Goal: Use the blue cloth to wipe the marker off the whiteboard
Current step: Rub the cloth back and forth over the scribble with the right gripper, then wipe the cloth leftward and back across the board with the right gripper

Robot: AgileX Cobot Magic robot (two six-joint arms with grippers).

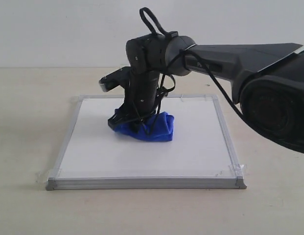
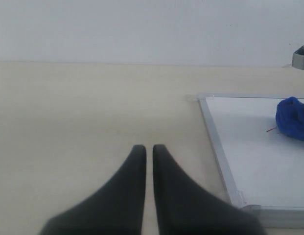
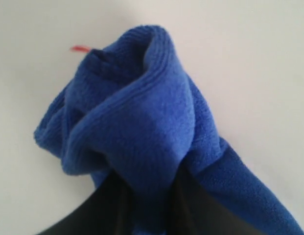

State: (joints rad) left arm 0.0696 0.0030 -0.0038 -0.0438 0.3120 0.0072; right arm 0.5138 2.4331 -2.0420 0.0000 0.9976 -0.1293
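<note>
Lying nearest, whiteboard (image 1: pixel 142 156): flat on the table (image 1: pixel 24 127), silver frame, taped grey corners along the front edge.
Blue cloth (image 1: pixel 156 128): bunched up on the board, around the middle and a touch toward the far side.
Right gripper (image 1: pixel 134 122): pointing down, fingers clamped on the cloth's left part, cloth touching the board.
Marker (image 3: pixel 81 48): just a short red tick peeking out at the cloth's edge; the rest, can't tell.
Left gripper (image 2: pixel 149 149): off the board over the table, jaws down to a thin slit, nothing between them.
Wall (image 1: pixel 68 29): plain and pale, behind the table.
</note>
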